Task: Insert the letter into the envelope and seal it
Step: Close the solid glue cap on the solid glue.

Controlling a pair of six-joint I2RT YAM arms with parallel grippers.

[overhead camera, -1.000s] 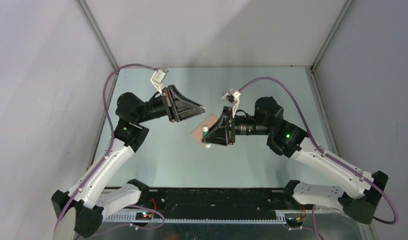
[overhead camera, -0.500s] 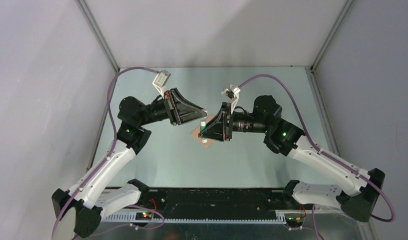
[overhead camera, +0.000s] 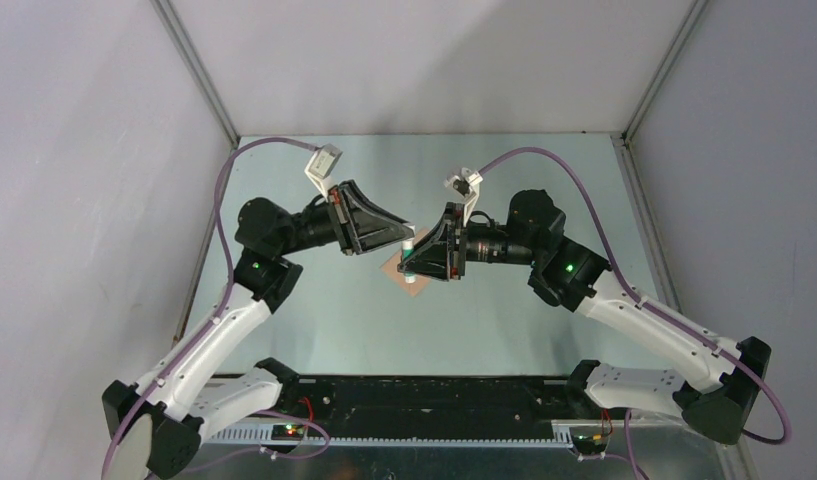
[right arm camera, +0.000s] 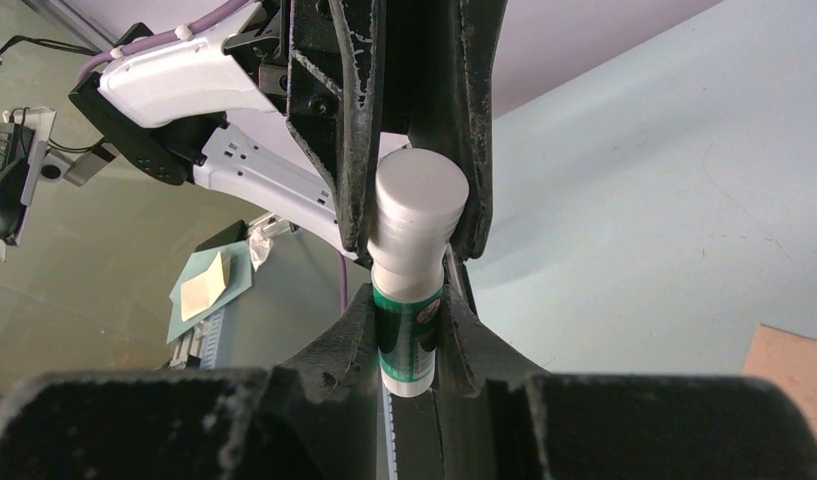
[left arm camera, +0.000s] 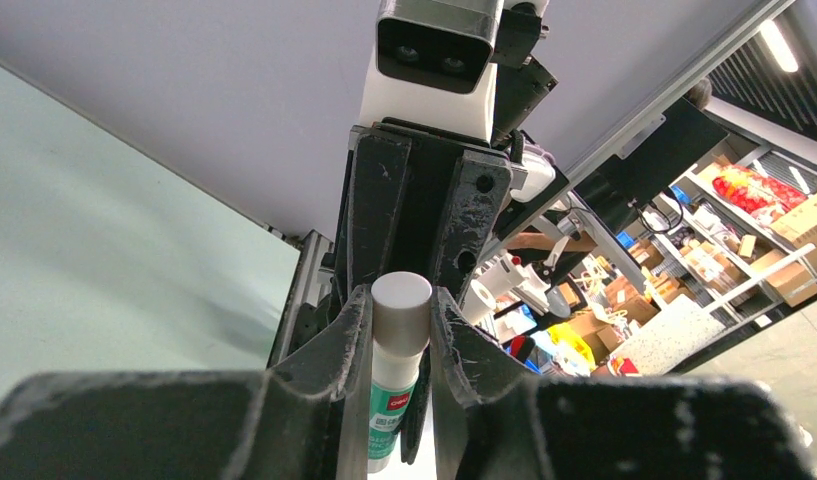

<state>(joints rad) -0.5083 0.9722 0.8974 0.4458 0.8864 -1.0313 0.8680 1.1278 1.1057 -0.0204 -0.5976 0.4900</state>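
Right wrist view, nearest first: right gripper (right arm camera: 409,322) clenched on the green-labelled body of a glue stick (right arm camera: 408,345), lower centre of frame, stick standing up out of the pads

Just beyond, centre frame: white cap (right arm camera: 420,195) pinched from above by the two dark fingers of the left gripper (right arm camera: 416,238). So both ends are grasped at once, one arm per end. Judgement: this is the set-up for uncapping, with the right steadying the barrel and the left placed to draw or twist the cap free. Cap looks fully seated; no gap at the collar

Left wrist view agrees: its own fingers flank the pale end of the stick at bottom centre, the other gripper square behind it

Lower right corner of the right wrist view: a corner of tan paper (right arm camera: 799,390) flat on the table (right arm camera: 684,200). From overhead it lies at mid-frame, right under the joined grippers and mostly hidden by them. Cannot tell whether it is the envelope or the letter, nor how any flap sits; no second sheet shows

Judgement: holding the stick directly above the paper still leaves a long way down to it once the glue is bared. Risk: the stick slipping if the cap is pulled off-axis

Far end of the table shows nothing else
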